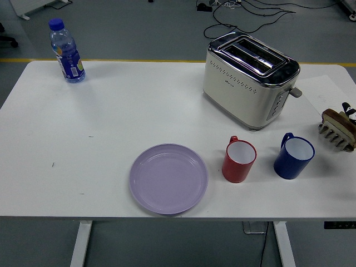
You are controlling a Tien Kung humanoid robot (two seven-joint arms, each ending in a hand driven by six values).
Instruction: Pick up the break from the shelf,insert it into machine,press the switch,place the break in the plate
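A cream and chrome toaster [248,80] stands at the back right of the white table [111,122]. Its two top slots look empty, and its lever [296,92] sticks out on the right end. A small rack [336,134] at the right edge holds a brown slice of bread [338,119]. A lilac plate [168,178] lies empty near the front edge. A small black part of my right hand [349,109] shows at the picture's right edge, just above the bread. My left hand is out of view.
A red cup [239,161] and a blue cup [293,157] stand between the plate and the rack, in front of the toaster. A water bottle [67,51] with a blue cap stands at the back left.
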